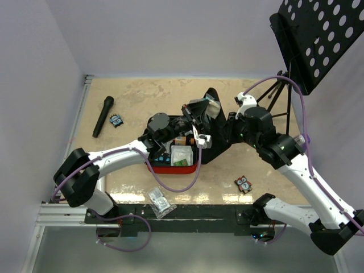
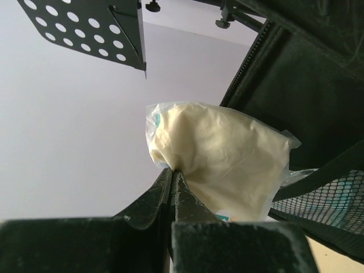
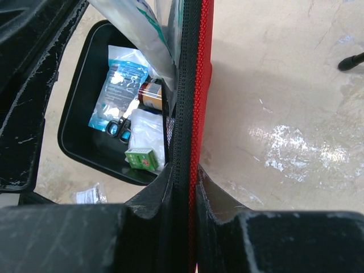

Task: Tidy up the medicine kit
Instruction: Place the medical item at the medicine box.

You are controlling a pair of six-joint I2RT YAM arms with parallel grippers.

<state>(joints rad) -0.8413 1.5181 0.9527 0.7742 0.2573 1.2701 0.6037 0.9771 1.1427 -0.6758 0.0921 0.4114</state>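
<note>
The tan surface point(image 1: 131, 96) fills the space between pale walls, and a black perforated stand point(image 1: 318, 40) leans in over its far right corner. The kit point(image 1: 173, 169) lies open in the middle of the surface, just ahead of the two arms. Its red-rimmed tray sits flat and its lid point(image 1: 213, 116) is stood up on the right, black lining facing the tray.

The right fingers point(image 3: 169, 181) are clamped on the lid's edge, one on the black zipper side and one on the red outside. The left fingers point(image 2: 172, 181) are pinched tight on a corner of a clear pouch point(image 2: 222, 159) with something cream-coloured inside. The pouch is up against the lid's lining, just above its mesh pocket.

A black microphone point(image 1: 103, 116) lies well off to the left on the surface, with a little blue item point(image 1: 117, 120) just beside it. A crinkled clear packet point(image 1: 159, 202) sits near the front edge, outside the kit.

Down in the tray I can see a blue-and-white sachet point(image 3: 119, 85), a brown bottle point(image 3: 151, 94) next to it, small scissors point(image 3: 118, 128) below the sachet, and a green box point(image 3: 142, 158) by the near wall. Off to the right of the kit, apart from it, is a small card point(image 1: 244, 183), perhaps with a face on it, though it's too small to be sure.
</note>
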